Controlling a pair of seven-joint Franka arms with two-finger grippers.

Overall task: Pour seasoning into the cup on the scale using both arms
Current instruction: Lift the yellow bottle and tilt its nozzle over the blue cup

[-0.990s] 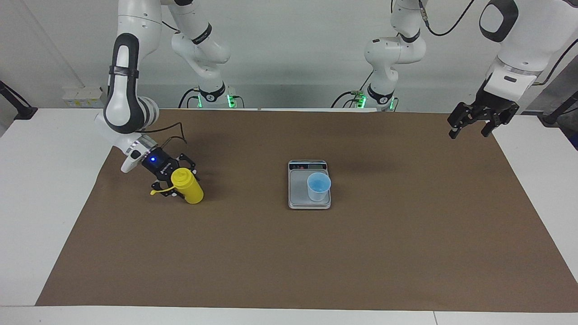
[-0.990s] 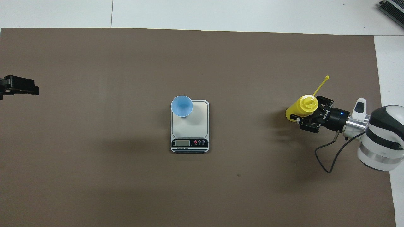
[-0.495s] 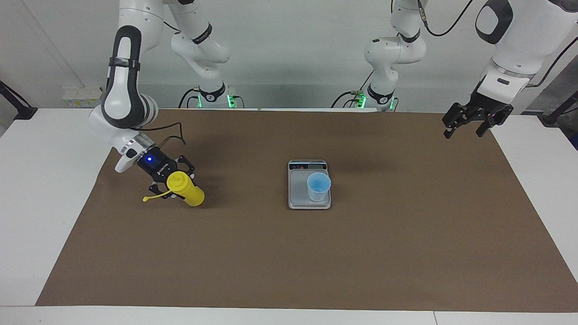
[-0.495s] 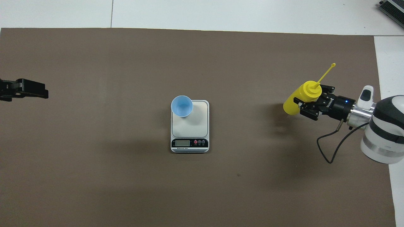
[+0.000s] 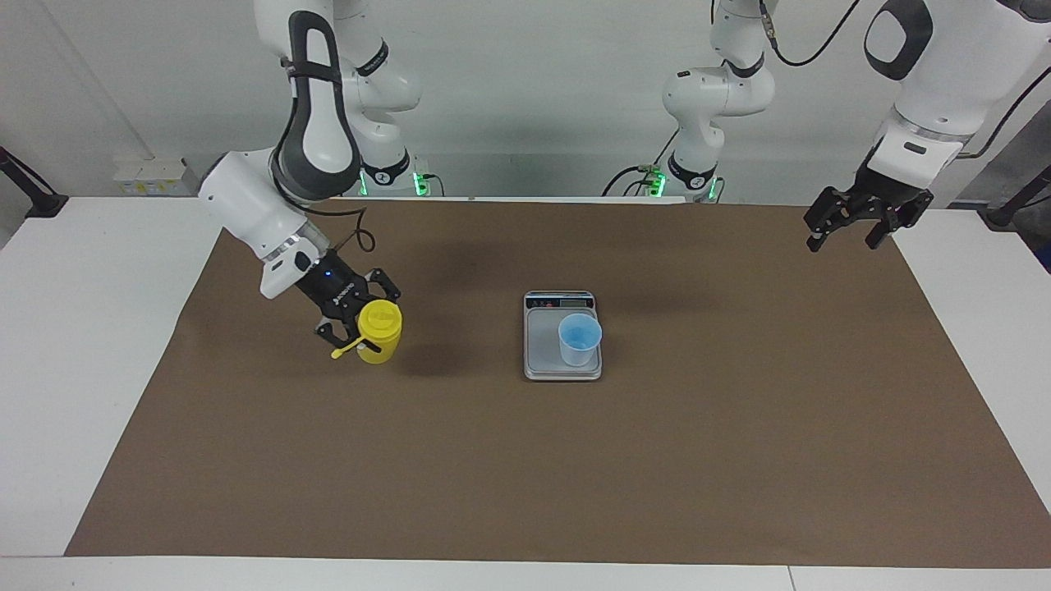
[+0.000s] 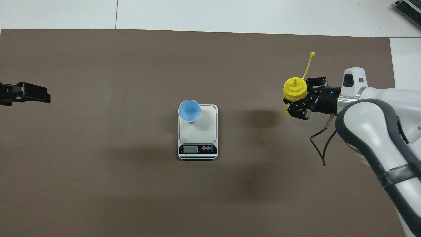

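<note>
right gripper [image 5: 359, 322] grips the seasoning [image 5: 378, 332] clear of the mat – picked up, not yet poured – the empty cup [image 5: 580, 339] waits on the scale [image 5: 542, 345], and the left gripper [image 5: 854, 224] hangs open, waiting.

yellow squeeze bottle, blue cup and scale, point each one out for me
yellow squeeze bottle [image 5: 380, 322], facing view, on its domed top
blue cup [image 5: 580, 338], facing view, inside near the rim
scale [image 6: 197, 149], overhead view, on the dark display strip
</note>
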